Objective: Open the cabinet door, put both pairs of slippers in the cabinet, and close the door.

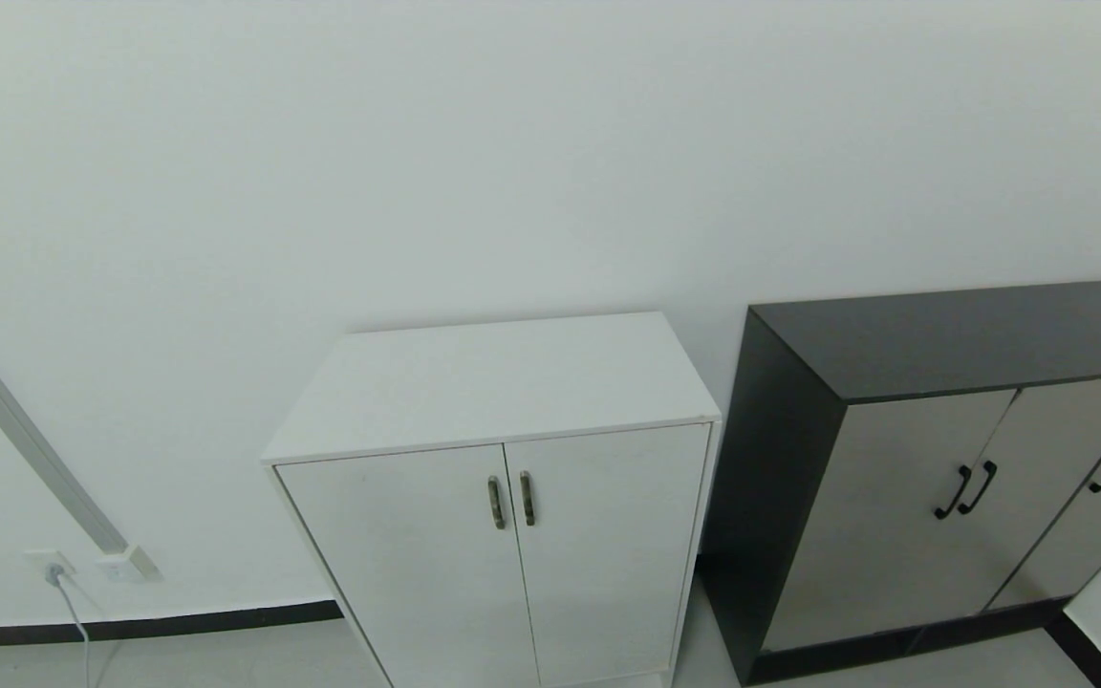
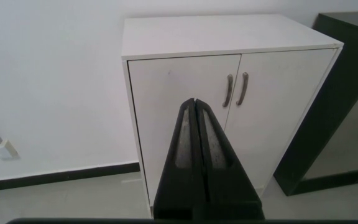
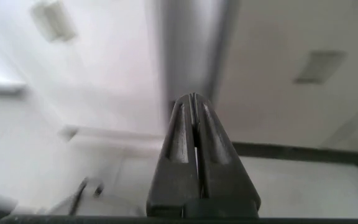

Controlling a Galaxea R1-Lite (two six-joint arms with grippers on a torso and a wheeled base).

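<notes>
A white two-door cabinet (image 1: 503, 535) stands against the wall with both doors closed and two metal handles (image 1: 510, 499) side by side at the middle. In the left wrist view the same cabinet (image 2: 185, 87) faces my left gripper (image 2: 194, 102), which is shut with nothing in it and held some way in front of the left door. My right gripper (image 3: 194, 98) is shut and empty, pointing mostly sideways and slightly down.
A black cabinet (image 1: 942, 459) with grey doors and black handles stands right of the white one, a narrow gap between them. A wall socket with a plugged cable (image 1: 58, 573) and a slanted conduit (image 1: 25, 430) are on the left wall. Floor lies in front.
</notes>
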